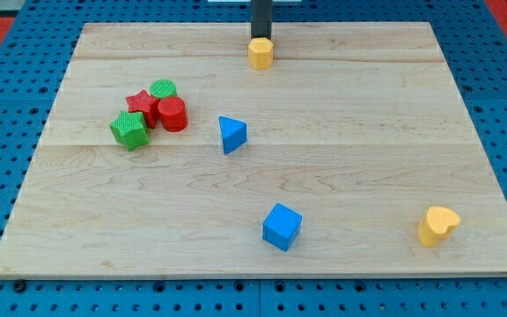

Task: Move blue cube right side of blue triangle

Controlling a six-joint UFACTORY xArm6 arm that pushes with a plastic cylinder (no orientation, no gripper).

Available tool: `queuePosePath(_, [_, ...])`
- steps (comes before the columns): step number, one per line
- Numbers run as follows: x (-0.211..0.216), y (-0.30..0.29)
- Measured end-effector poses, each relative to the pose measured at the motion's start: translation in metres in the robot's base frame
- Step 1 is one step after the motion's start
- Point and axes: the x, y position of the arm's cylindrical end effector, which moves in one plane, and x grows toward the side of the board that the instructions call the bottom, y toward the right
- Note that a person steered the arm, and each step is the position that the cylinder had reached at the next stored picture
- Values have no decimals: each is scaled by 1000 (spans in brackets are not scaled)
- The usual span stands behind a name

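The blue cube lies on the wooden board near the view's bottom, slightly right of centre. The blue triangle lies above and to the left of it, near the board's middle. My tip is at the view's top centre, right behind a yellow hexagonal block and touching or nearly touching it. The tip is far from both blue blocks.
A cluster at the view's left holds a green star, a red star, a red cylinder and a green cylinder. A yellow heart block lies at the bottom right. The board sits on a blue pegboard surface.
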Motion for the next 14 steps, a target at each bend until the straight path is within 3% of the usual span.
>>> queuePosePath(3, [152,9])
queuePosePath(4, [157,9])
queuePosePath(6, [55,3])
queuePosePath(7, [73,20])
queuePosePath(8, [106,39])
queuePosePath(9, [131,102])
queuePosePath(10, [234,163])
queuePosePath(11, [354,185])
queuePosePath(12, [384,183])
queuePosePath(14, [361,140])
